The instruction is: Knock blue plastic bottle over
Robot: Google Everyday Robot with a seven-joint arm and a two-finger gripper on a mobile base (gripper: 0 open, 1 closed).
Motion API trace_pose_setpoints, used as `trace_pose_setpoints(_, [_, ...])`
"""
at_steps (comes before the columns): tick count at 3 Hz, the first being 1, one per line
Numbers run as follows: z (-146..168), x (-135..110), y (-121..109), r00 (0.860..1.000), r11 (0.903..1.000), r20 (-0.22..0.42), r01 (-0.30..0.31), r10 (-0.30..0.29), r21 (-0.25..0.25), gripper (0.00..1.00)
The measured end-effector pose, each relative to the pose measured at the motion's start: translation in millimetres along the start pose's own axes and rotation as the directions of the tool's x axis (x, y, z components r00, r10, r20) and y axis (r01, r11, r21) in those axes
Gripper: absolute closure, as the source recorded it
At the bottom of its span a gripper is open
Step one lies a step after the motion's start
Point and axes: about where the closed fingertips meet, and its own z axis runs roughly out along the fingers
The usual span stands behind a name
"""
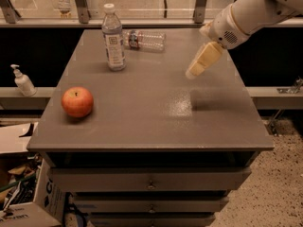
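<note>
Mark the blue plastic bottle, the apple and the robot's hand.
blue plastic bottle [114, 41]: camera view, on its pale label.
apple [77, 101]: camera view, middle of its red skin.
hand [191, 73]: camera view, its tan tip, over the table's [142, 122] right side.

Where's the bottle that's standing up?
In the camera view, the blue plastic bottle stands upright at the table's back left, beside a ribbed bottle lying on its side. The claw hovers above the table's right side, apart from it.
</note>
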Motion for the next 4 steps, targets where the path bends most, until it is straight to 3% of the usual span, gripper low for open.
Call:
trace_pose_setpoints(1, [26,-12,7,0.993,0.9967,0.109,-0.041,0.049,-0.07,0.0])
trace_pose_setpoints(2, [26,-12,7,0.993,0.9966,0.109,-0.041,0.049,-0.071,0.0])
trace_pose_setpoints(3, [32,-22,10,0.978,0.9948,0.2,-0.037,0.056,-0.095,0.0])
trace_pose_setpoints(4, [44,-51,11,0.942,0.9932,0.333,-0.011,0.05,-0.116,0.0])
